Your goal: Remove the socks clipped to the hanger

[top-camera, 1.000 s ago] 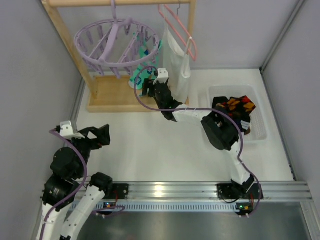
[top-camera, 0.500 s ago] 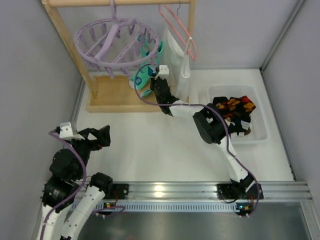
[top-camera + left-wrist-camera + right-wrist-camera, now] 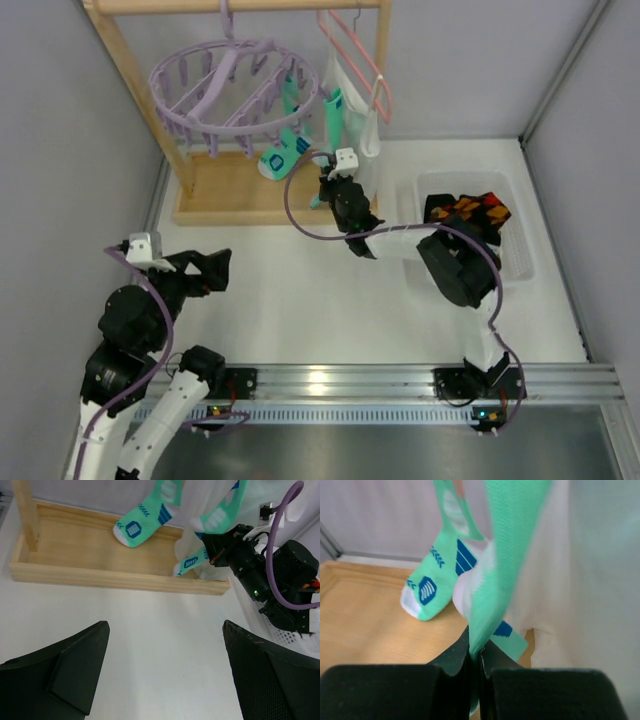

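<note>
The right claw (image 3: 475, 655) is pinched tight on a mint sock (image 3: 507, 550) hanging from the lavender hanger (image 3: 200, 90) over the wooden rack base (image 3: 225, 190) at the table's far edge, just beside the white garment (image 3: 352, 95). A second mint sock (image 3: 275, 158) dangles nearby. The left claw (image 3: 165, 650) gapes wide, holding nothing, near the left edge. Patterned socks (image 3: 468, 212) lie in the white bin (image 3: 520, 255) by the right edge

Bright, even light with soft shadows on the bench (image 3: 300, 300). Glare spots the metal rail (image 3: 320, 378), and the near sock (image 3: 505, 555) is blurred.
</note>
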Robot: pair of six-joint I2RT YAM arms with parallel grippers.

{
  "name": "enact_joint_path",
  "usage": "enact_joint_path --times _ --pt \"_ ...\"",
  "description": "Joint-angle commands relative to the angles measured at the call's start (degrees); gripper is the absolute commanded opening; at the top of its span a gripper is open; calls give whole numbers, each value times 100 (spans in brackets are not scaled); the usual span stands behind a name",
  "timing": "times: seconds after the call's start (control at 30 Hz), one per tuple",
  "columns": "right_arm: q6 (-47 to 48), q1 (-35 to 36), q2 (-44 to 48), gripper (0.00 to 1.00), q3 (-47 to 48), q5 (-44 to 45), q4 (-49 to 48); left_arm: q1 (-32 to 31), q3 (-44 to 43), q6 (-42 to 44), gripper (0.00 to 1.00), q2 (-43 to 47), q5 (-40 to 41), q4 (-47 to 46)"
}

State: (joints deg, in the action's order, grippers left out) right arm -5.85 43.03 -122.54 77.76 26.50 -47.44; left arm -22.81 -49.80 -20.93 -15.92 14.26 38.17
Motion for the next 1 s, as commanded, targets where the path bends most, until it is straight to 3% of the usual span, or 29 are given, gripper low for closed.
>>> enact_joint_path --times 0.0,0.13,0.33,0.47,0.67,0.97 --pt "400 294 1275 0 -751 -198 -1355 4 -730 -175 98 -376 -1072 -231" --pt "732 601 2163 0 -1875 -277 -1505 13 -1601 -332 98 -928 -2564 -231" --pt "1156 1233 3349 0 -2826 -409 -1216 48 -2849 -781 98 -1984 -3614 -231" --pt "1436 1778 3719 0 -3135 -199 -943 57 -3719 -852 98 -2546 -3614 -231" --pt "2113 2903 3492 0 -2758 767 -424 66 -4652 -1010 98 -3531 -3738 -231" --pt "2738 3836 2604 0 -1887 1551 -705 57 -4143 -554 98 -4137 -2201 -73"
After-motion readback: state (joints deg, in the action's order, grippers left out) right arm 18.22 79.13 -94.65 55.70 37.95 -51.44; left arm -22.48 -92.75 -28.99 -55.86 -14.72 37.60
